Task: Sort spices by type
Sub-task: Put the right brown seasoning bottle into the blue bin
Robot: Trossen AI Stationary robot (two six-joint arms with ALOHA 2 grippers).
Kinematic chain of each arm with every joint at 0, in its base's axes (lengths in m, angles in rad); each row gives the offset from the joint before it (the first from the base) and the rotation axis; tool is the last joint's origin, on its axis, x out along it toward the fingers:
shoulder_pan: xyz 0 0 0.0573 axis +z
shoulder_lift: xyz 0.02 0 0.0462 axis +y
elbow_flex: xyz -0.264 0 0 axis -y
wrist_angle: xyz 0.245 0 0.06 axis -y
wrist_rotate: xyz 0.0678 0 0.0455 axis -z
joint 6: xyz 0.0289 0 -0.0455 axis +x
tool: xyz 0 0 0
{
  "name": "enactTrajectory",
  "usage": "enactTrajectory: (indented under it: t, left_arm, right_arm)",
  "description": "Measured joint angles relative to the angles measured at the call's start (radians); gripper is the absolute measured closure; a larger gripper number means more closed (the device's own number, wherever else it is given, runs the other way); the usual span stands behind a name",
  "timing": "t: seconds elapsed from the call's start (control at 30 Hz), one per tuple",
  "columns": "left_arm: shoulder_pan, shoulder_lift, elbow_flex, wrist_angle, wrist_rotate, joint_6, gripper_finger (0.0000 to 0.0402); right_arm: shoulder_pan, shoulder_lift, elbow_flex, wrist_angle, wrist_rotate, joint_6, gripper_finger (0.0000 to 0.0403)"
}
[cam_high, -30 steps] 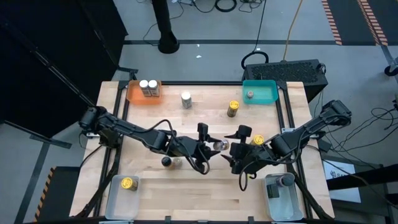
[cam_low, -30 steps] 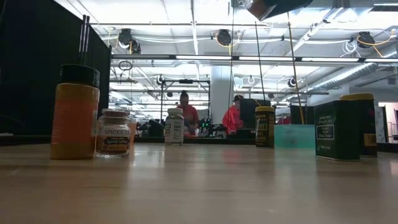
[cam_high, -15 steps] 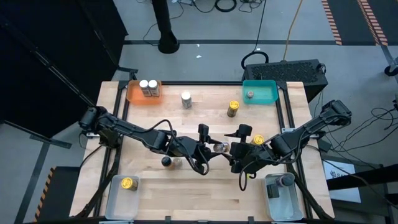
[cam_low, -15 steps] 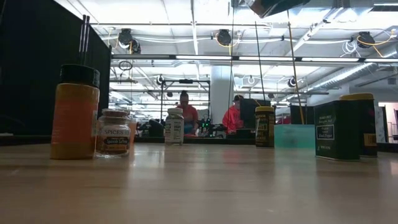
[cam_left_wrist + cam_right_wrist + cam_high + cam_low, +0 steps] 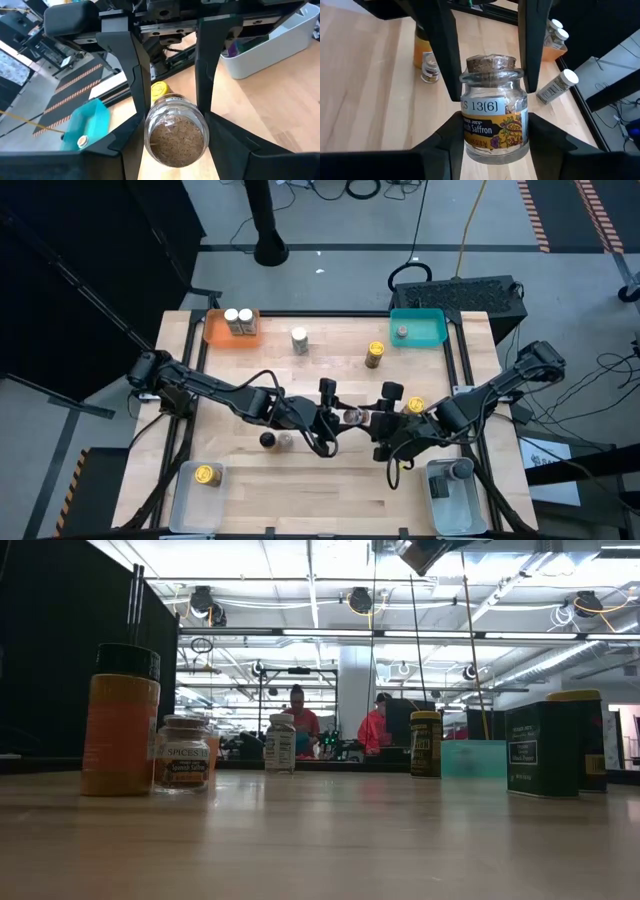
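A small glass saffron jar (image 5: 352, 417) with a cork top hangs above the middle of the table, and both grippers are shut on it. My left gripper (image 5: 335, 418) comes from the table's left and my right gripper (image 5: 378, 420) from its right. The jar lies along the line between them, its cork (image 5: 491, 62) toward the left gripper. Other spices stand on the wood: a white-topped jar (image 5: 299, 340), two yellow-lidded ones (image 5: 375, 354) (image 5: 415, 405), and a dark-lidded jar (image 5: 267, 439) beside a small one (image 5: 285, 440). My left gripper pinches the jar's cork end at the neck (image 5: 175, 107) between its two fingers (image 5: 131, 142), coming slanting down from the table's left. The cork faces the left wrist camera. The jar is clear of the table. My right gripper pinches the jar's labelled body (image 5: 492, 127) between its two fingers (image 5: 451, 135), one on each side, coming slanting down from the table's right. The jar's base points back toward this gripper. The jar hangs clear of the table between the two grippers.
At the far edge, an orange tray (image 5: 214, 332) holds two white-topped jars and a teal tray (image 5: 430, 330) holds one grey-lidded jar. Clear trays stand at the near left (image 5: 190, 500) and near right (image 5: 445, 505), the left with one jar and the right with two items. Bare wood lies between the clear trays.
My right gripper's fingers have shut from wide open onto the jar's body. The left gripper has kept its hold, and the jar has stayed in place above the table.
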Motion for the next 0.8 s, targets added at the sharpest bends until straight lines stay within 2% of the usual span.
enactTrajectory:
  t: [0.27, 0.47, 0.63, 0.8]
  left_arm:
    - [0.0, -0.007, 0.002, 0.017, -0.007, 0.013, 0.0152]
    - [-0.001, -0.046, 0.002, -0.023, -0.007, 0.03, 0.0132]
    - [0.024, -0.07, -0.002, -0.096, 0.092, -0.047, 0.0131]
    - [0.056, -0.094, -0.1, -0.063, 0.123, -0.103, 0.0131]
  right_arm:
    - [0.013, 0.0, 0.001, -0.063, 0.011, 0.051, 0.0252]
    - [0.035, 0.0, 0.0, -0.158, 0.12, 0.146, 0.0252]
    - [0.071, -0.036, -0.072, -0.054, 0.183, 0.103, 0.0252]
    - [0.076, -0.144, -0.212, 0.175, 0.173, 0.027, 0.0252]
